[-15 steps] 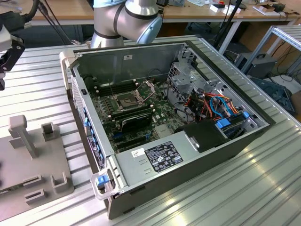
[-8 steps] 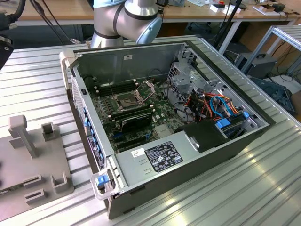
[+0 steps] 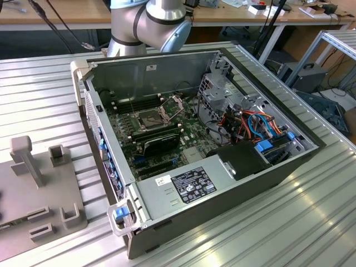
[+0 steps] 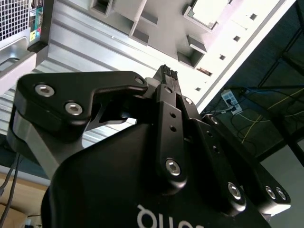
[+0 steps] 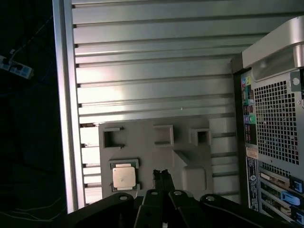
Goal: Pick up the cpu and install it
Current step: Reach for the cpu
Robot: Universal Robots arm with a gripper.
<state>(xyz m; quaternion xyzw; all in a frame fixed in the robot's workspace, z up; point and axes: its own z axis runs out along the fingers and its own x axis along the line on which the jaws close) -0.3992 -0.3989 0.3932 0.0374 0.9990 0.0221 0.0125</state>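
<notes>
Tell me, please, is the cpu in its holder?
In: the cpu lies flat in a recess of the grey holder, apart from the gripper.

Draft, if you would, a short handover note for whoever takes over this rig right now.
Gripper: shut, holding nothing, aimed at the grey fixture that lies on the table beside the computer case.
The cpu: lying flat in a square recess of the fixture, apart from the fingertips.
Socket on the motherboard inside the case: bracket raised, appears empty.
Done: nothing of the job shows as done.
Left: the cpu is not yet picked up and not yet installed.
</notes>
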